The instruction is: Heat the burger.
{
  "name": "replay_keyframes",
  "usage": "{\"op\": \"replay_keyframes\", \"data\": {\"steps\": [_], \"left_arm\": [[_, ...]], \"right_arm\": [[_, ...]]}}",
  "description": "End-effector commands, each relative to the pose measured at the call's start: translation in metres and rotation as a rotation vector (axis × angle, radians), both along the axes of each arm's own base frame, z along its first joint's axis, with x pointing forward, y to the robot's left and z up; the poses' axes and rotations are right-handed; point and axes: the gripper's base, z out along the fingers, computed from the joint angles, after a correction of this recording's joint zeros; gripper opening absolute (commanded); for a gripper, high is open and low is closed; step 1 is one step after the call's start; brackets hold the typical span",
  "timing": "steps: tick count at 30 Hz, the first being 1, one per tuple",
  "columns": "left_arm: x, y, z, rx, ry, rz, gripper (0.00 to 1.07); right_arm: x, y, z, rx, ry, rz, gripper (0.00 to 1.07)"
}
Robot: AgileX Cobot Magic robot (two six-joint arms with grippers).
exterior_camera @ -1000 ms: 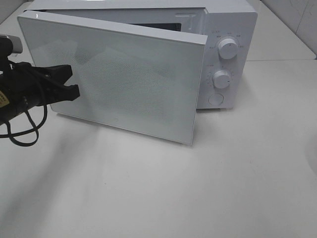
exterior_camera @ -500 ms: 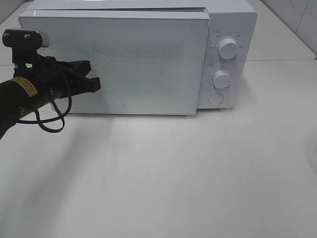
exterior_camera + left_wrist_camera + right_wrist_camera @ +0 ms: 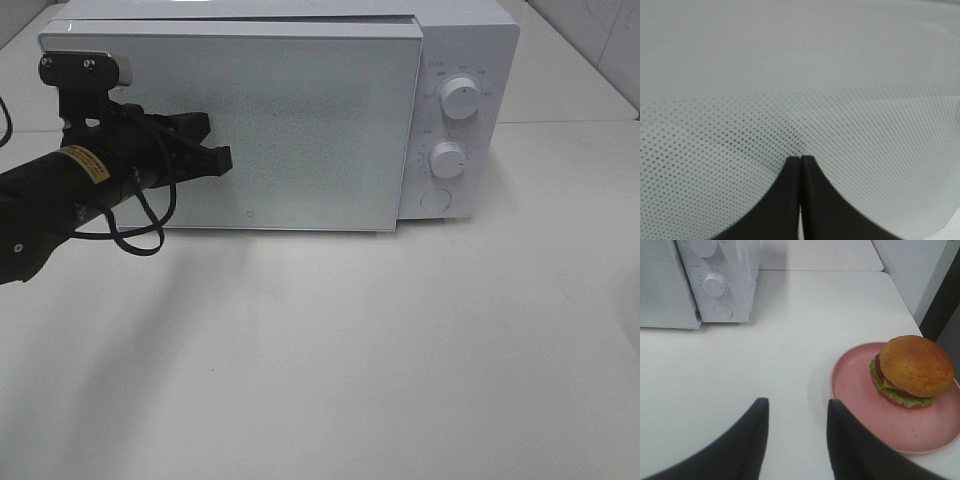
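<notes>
The burger (image 3: 912,371), a tan-brown bun with green and yellow filling, sits on a pink plate (image 3: 855,390) on the white table; it shows only in the right wrist view. My right gripper (image 3: 797,405) hovers open beside the plate, holding nothing. The white microwave (image 3: 460,40) stands at the back with its door (image 3: 310,130) nearly closed. My left gripper (image 3: 225,158) is shut, and its fingertips (image 3: 790,167) press against the dotted door glass (image 3: 790,75).
Two knobs (image 3: 460,97) (image 3: 448,160) and a round button (image 3: 435,200) sit on the microwave's right panel. White tabletop (image 3: 350,350) spreads in front of it. The plate lies near the table's right edge, next to a white wall (image 3: 920,270).
The microwave door has swung from half open to nearly closed. My left gripper has moved right and inward with it, staying shut against the glass.
</notes>
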Motion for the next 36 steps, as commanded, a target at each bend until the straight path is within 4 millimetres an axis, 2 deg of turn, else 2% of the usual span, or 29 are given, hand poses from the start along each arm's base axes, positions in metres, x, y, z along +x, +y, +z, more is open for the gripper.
{"op": "replay_keyframes", "data": {"steps": [1,8,13,15,18,20,21,23,30,36], "left_arm": [[0.009,0.002,0.009,-0.064,-0.031,0.084,0.00],[0.012,-0.001,0.007,-0.042,-0.036,0.109,0.00],[0.024,-0.008,0.006,-0.076,-0.036,0.147,0.00],[0.036,-0.017,0.003,-0.078,-0.019,0.166,0.00],[0.039,-0.021,0.003,-0.063,-0.012,0.162,0.00],[0.054,-0.037,0.004,-0.026,0.000,0.150,0.00],[0.054,-0.037,0.004,-0.026,0.000,0.150,0.00],[0.062,-0.050,0.010,-0.038,-0.005,0.132,0.00],[0.067,-0.069,0.023,-0.065,-0.052,0.096,0.00],[0.061,-0.083,0.031,-0.081,-0.073,0.063,0.00]], "right_arm": [[-0.004,0.000,0.000,-0.008,-0.035,-0.002,0.41],[-0.004,0.000,0.000,-0.008,-0.035,-0.002,0.41],[-0.004,0.000,0.000,-0.008,-0.035,-0.002,0.41],[-0.004,0.000,0.000,-0.008,-0.035,-0.002,0.41],[-0.004,0.000,0.000,-0.007,-0.035,-0.002,0.41],[-0.004,0.000,0.000,-0.007,-0.035,-0.002,0.41],[-0.004,0.000,0.000,-0.007,-0.035,-0.002,0.41],[-0.004,0.000,0.000,-0.007,-0.035,-0.002,0.41],[-0.004,0.000,0.000,-0.007,-0.035,-0.002,0.41],[-0.004,0.000,0.000,-0.007,-0.035,-0.002,0.41]]}}
